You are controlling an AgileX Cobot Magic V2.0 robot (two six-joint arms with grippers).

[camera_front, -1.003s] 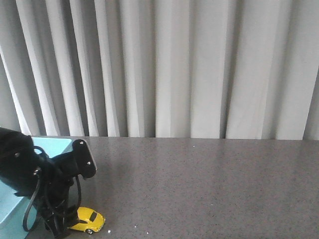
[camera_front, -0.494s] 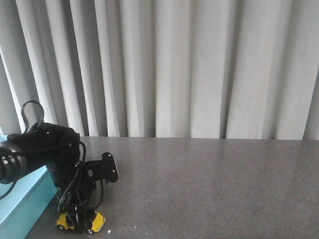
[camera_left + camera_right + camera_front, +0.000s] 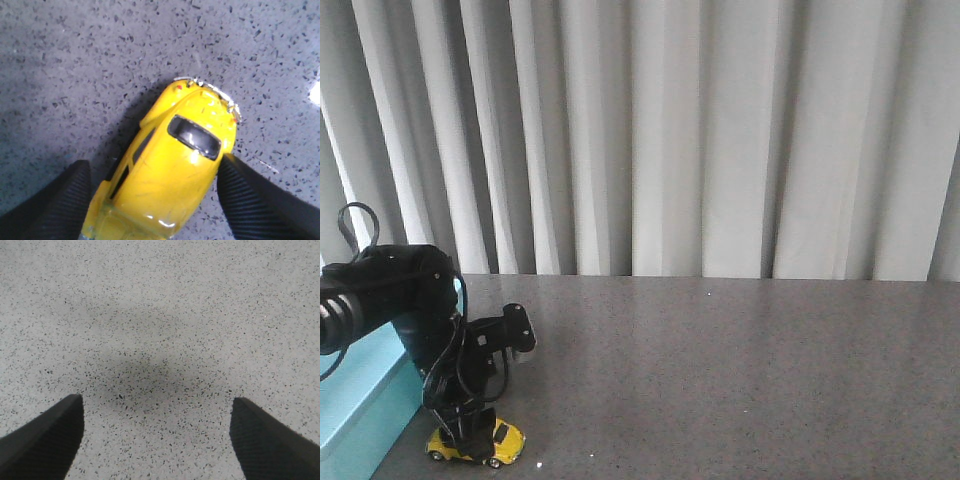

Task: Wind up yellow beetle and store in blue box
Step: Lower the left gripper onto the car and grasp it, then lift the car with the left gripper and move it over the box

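The yellow beetle (image 3: 170, 175) stands on its wheels on the speckled grey table, slantwise between my left gripper's (image 3: 154, 165) two ribbed black fingers. One finger (image 3: 240, 195) presses its flank beside the dark rear window; the other touches its front fender. From the front, the left gripper (image 3: 470, 432) points straight down onto the beetle (image 3: 505, 445) near the table's front left edge. The blue box (image 3: 360, 400) lies just to the left of it. My right gripper (image 3: 157, 440) is open over bare table and holds nothing.
A light pleated curtain (image 3: 670, 140) hangs behind the table's far edge. The left arm's black body and cables (image 3: 410, 300) stand between the blue box and the beetle. The grey tabletop (image 3: 740, 370) stretches out to the right.
My left arm swung from over the blue box to above the beetle, then sank lower onto it. The beetle has stayed about where it was.
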